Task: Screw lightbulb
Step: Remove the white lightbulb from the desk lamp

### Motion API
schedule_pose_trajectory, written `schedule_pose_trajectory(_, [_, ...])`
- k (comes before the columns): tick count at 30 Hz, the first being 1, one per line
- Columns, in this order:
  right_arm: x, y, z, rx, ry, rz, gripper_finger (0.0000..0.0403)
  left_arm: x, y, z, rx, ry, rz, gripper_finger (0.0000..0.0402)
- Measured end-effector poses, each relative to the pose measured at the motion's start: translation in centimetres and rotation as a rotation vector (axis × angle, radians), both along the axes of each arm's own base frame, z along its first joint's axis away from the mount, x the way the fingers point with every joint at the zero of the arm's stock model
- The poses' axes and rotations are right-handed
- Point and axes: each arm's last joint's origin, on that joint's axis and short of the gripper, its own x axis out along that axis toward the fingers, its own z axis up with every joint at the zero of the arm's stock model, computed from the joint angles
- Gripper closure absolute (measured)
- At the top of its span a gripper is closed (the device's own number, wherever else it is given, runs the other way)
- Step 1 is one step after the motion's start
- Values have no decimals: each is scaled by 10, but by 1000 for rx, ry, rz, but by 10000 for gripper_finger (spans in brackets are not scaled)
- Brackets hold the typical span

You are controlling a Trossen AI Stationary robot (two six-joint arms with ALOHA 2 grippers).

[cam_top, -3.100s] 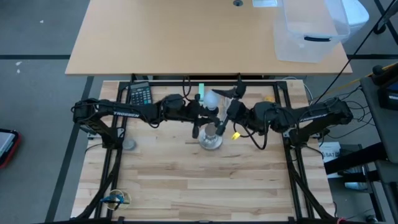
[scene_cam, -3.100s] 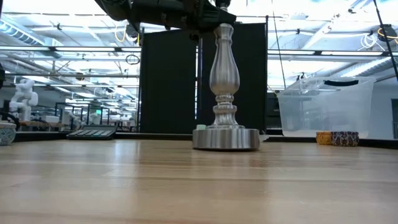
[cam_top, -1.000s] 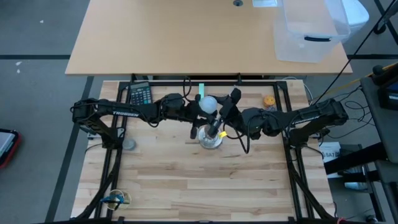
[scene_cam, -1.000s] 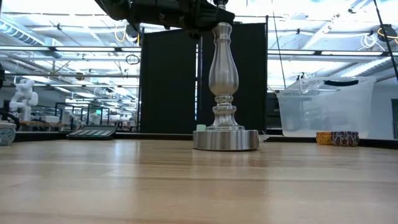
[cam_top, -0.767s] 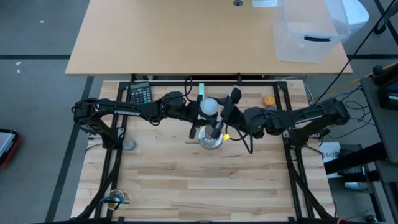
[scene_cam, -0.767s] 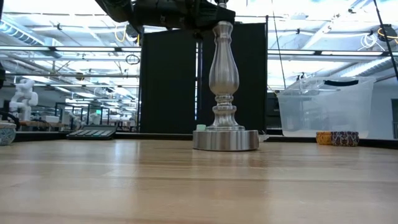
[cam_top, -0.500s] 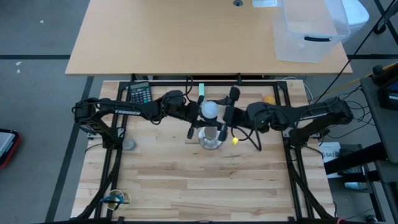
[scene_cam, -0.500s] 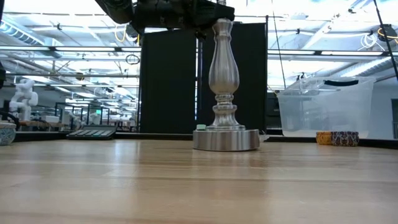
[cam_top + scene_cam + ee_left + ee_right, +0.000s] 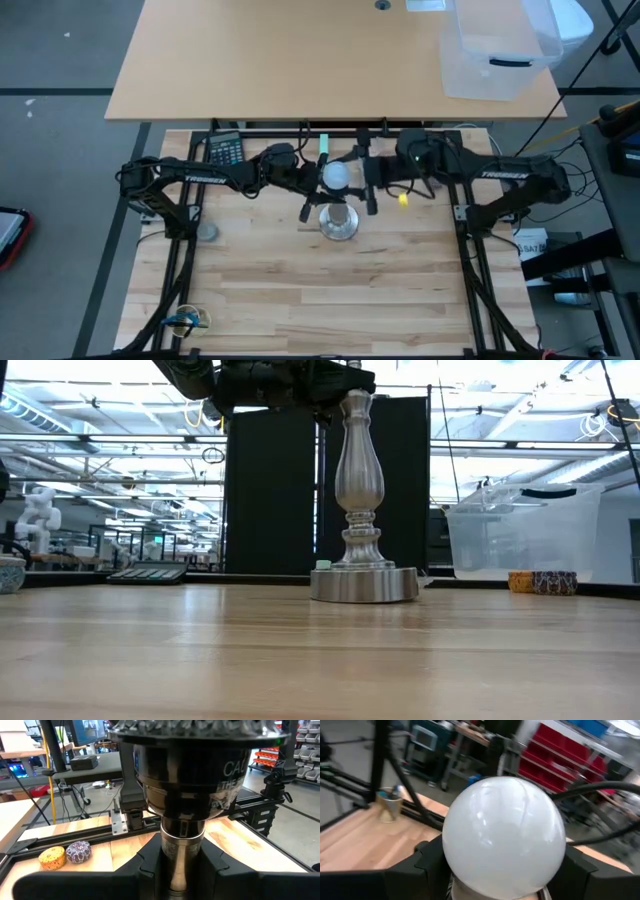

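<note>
Right claw (image 9: 502,870) round lightbulb (image 9: 503,837); left claw (image 9: 177,870) grips stand (image 9: 362,500).

1. Stand (image 9: 362,510): top cut off by low view's upper edge, behind the arms.
2. Bulb (image 9: 504,837): base hidden below globe in right wrist view.
3. Bin (image 9: 500,45): far right, partly cut off in high view.

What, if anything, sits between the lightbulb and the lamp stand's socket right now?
Nothing visible. The lightbulb sits directly atop the silver lamp stand, its base hidden at the socket. The right pincer is closed around the globe, and the left pincer clamps the stand's neck just below the socket. Seating depth can't be judged.
</note>
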Motion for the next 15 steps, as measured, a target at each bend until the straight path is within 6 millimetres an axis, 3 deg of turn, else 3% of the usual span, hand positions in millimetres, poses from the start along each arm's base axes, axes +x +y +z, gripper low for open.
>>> schedule_pose_trajectory(15, [-8, -49, -2, 17, -24, 326, 164, 0, 1, 0, -39, 13, -10, 331])
